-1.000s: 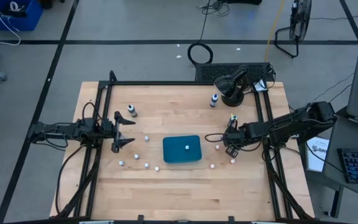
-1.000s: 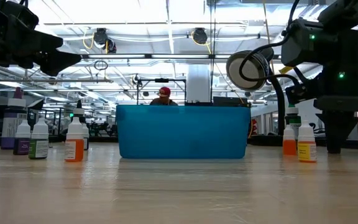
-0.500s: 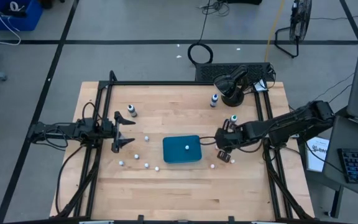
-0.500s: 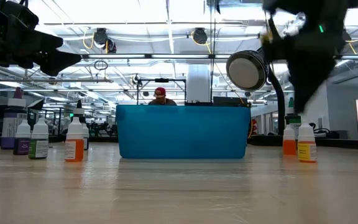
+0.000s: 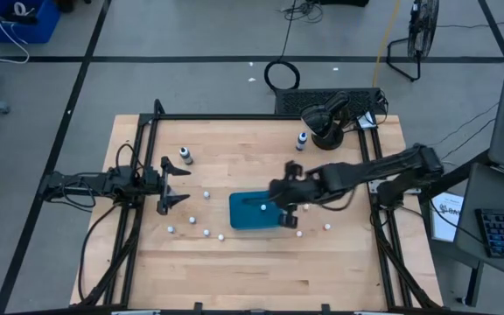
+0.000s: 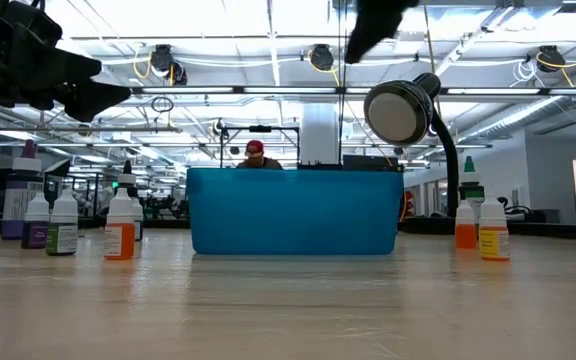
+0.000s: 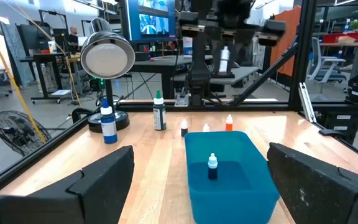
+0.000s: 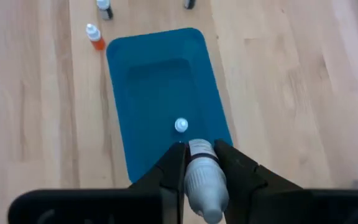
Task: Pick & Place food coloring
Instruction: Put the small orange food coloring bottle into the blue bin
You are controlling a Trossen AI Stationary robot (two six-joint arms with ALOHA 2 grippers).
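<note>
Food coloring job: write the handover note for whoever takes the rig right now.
Right gripper: jaws shut on a small white-capped dropper bottle, carried over the right end of the teal rectangular plastic tray.
Left gripper: open, empty, waiting at the table's left side.
Done: one white-capped bottle already stands in the tray.
Left: release the held bottle into the tray, then collect the rest: small bottles scattered left of the tray, a few to its right, and taller dark bottles toward the far edge.
</note>
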